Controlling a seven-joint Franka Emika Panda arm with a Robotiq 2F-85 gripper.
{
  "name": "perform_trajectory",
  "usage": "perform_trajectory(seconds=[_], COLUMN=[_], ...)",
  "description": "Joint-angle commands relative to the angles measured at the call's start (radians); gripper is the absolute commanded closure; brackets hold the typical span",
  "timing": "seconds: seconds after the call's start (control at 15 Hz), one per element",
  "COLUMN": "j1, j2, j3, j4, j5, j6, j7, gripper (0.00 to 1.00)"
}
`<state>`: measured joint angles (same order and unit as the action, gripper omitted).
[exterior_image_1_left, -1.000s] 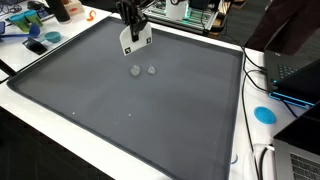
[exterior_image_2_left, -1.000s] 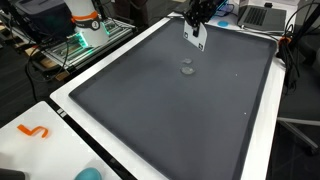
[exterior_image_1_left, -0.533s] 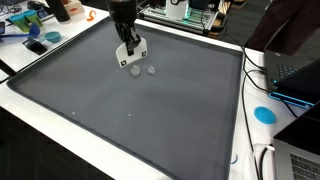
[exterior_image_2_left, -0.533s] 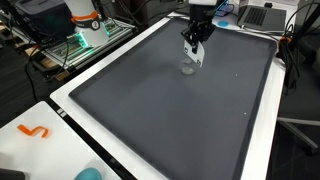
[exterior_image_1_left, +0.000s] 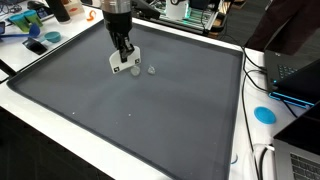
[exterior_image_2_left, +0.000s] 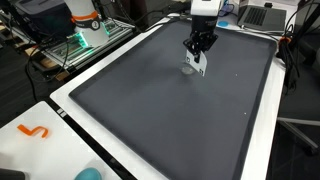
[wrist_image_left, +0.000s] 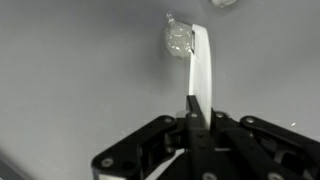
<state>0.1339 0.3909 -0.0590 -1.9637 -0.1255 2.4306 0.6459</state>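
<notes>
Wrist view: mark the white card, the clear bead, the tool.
white card (wrist_image_left: 199, 62), wrist view, mid-blade.
clear bead (wrist_image_left: 178, 38), wrist view, its centre.
tool (wrist_image_left: 200, 118), wrist view, between fingertips.

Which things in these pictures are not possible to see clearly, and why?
1. Wrist view: the second clear piece is cut off by the top edge.
2. Exterior view 2: the first clear piece, at the edge of the white card, is too small to tell from the card.
3. Wrist view: glare blurs the first clear piece, so its shape is uncertain.
4. Wrist view: the claw hides the card's lower end.
</notes>
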Motion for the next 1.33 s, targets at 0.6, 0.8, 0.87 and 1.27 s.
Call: perform_trajectory(seconds=[0.6,0.8,0.87,1.27], j1=[0.016,0.011,0.009,-0.003], j2=[0.087,0.103,0.108,0.113], j3=[-0.033,-0.028,-0.023,-0.013], j4=[0.066,0.062,0.059,0.032], j5=[0.000,0.022,0.036,0.117], j6=[-0.003,0.002,0.004,0.002], j7=[0.012,0.007,0.009,0.003], gripper=[0.99,0.99,0.99,0.99])
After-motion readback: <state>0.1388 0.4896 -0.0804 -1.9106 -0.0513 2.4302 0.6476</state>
